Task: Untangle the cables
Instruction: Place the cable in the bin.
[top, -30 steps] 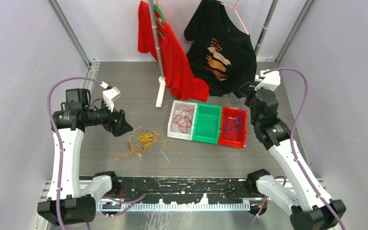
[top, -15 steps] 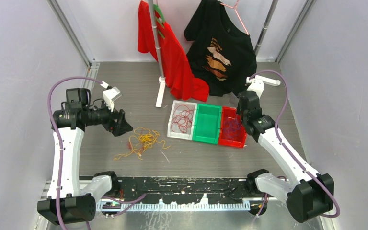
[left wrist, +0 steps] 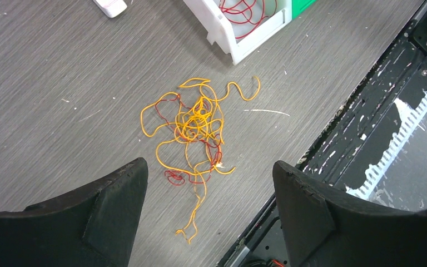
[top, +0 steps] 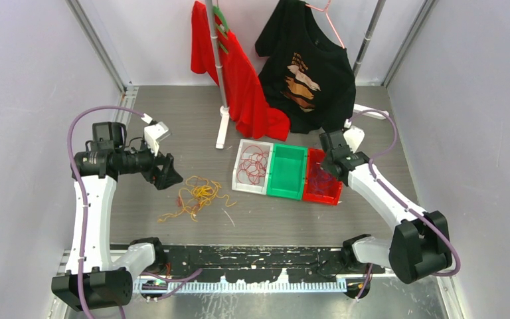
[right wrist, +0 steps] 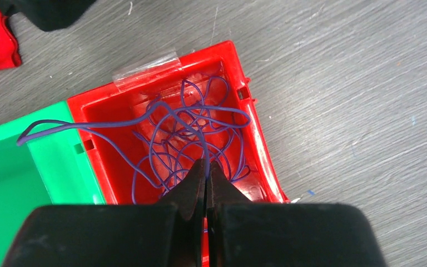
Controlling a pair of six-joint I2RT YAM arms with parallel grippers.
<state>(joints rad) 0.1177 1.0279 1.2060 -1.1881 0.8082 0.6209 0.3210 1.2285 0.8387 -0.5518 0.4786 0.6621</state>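
— At right of centre in the top view, over the red bin (top: 322,194): which step?
— Binning: right pincer (right wrist: 205,169) pinched shut on a purple cable (right wrist: 144,119). Next, probably release. Meanwhile the left pincer (left wrist: 208,166) hangs wide, empty, above the yellow-red tangle (left wrist: 197,119) on the tabletop (left wrist: 61,67).

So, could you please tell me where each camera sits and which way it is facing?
Top: fixed above and behind, looking down across the table; left arm and right arm show.
Left wrist: looks down at the yellow-red tangle; open left gripper frames it.
Right wrist: looks down into the red bin; right gripper shut on a purple cable.
Shared: top and left wrist both show the tangle.
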